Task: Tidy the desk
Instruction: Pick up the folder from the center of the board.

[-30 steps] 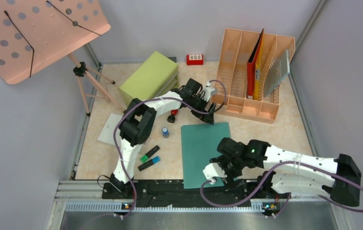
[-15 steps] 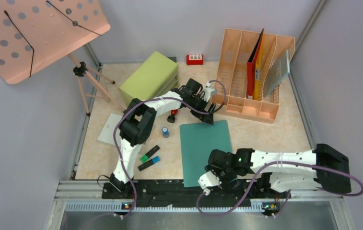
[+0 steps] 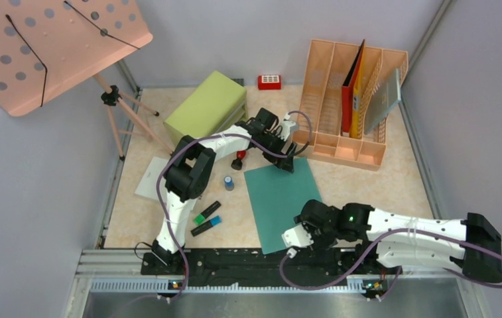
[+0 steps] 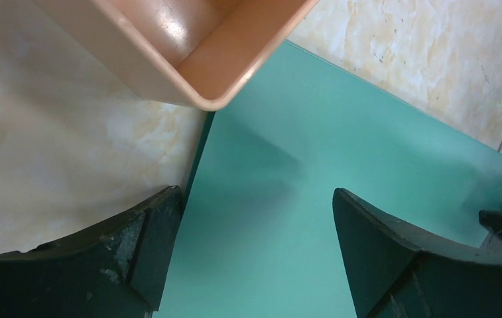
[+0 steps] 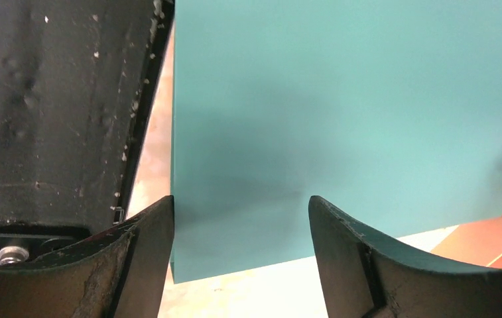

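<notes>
The desk (image 3: 380,179) is a beige marble-patterned tabletop. A teal sheet (image 3: 278,202) lies flat on it, askew. My left gripper (image 3: 289,164) hangs over the sheet's far edge, next to a peach file organizer (image 3: 341,149). In the left wrist view it (image 4: 256,212) is open, with the teal sheet (image 4: 314,152) below the gap and the organizer's corner (image 4: 188,40) ahead. My right gripper (image 3: 303,230) is at the sheet's near right side. In the right wrist view it (image 5: 241,209) is open above a corner of the teal sheet (image 5: 341,99).
A green drawer cabinet (image 3: 208,106), a red block (image 3: 269,81) and a peach perforated board (image 3: 49,46) on a tripod are at the back left. A white pad (image 3: 152,177), two markers (image 3: 206,218), a small blue bottle (image 3: 229,182) and a red item (image 3: 238,161) lie left. The black front rail (image 5: 56,99) is near.
The teal sheet has turned: its far edge went left, its near end right. My right arm swung left, then back right, its jaws narrowing a little. The left arm barely moved.
</notes>
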Motion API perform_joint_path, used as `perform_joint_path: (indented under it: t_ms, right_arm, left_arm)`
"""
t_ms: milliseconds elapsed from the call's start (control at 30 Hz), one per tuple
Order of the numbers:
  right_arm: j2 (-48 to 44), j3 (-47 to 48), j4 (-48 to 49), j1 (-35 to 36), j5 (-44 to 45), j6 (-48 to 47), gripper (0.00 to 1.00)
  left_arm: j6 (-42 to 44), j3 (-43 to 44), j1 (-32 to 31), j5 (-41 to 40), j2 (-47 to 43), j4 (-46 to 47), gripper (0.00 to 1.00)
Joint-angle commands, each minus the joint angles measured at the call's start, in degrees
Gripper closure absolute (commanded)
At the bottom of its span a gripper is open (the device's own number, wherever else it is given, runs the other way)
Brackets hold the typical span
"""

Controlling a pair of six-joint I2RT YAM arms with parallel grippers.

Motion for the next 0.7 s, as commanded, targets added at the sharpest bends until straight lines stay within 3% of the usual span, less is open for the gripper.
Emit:
perform_joint_path:
  t_ms: [0, 267, 567, 667]
  right_arm:
    - [-4.17, -0.09, 1.65, -3.71, 3.21, -0.74, 0.3]
    - [-9.31, 2.29, -0.08, -11.1, 0.31, -1.23, 0.33]
    - [-12.87, 3.28, 0.89, -17.04, -0.04, -1.23, 0.42]
    - [-13.82, 3.41, 1.24, -19.16, 0.26, -1.67, 0.43]
  left_arm:
    - [2.06, 0.71, -0.5, 5.02, -1.48, -3.22, 0.12]
    - [3.14, 1.09, -0.49, 9.33, -3.03, -5.32, 0.25]
    - [5.29, 3.17, -0.45, 14.41, -3.56, -11.36, 0.5]
    - [5.64, 4.45, -0.26, 16.7, -3.03, -13.83, 0.65]
